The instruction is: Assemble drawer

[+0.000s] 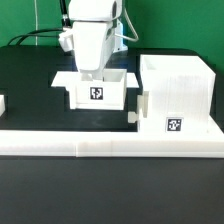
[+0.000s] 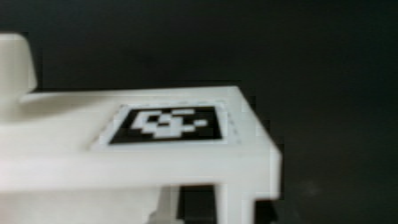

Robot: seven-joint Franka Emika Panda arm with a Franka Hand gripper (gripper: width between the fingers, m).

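Note:
A white open-top tray box (image 1: pixel 95 92) with a black-and-white marker on its front hangs from my gripper above the black table mid-scene. The large cube-shaped housing (image 1: pixel 176 95) stands to the exterior view's right, also with a marker. My gripper (image 1: pixel 93 70) reaches down from above into the tray box. In the wrist view the tray's marked face (image 2: pixel 169 125) fills the middle. My two dark fingertips (image 2: pixel 196 205) stand on either side of a white wall strip of the tray, closed on it. My gripper (image 2: pixel 231 208) holds that wall.
A long low white border bar (image 1: pixel 110 146) runs along the front of the table. A small white part (image 1: pixel 3 103) lies at the exterior view's left edge. A small knob (image 1: pixel 133 117) sticks out beside the housing's lower front.

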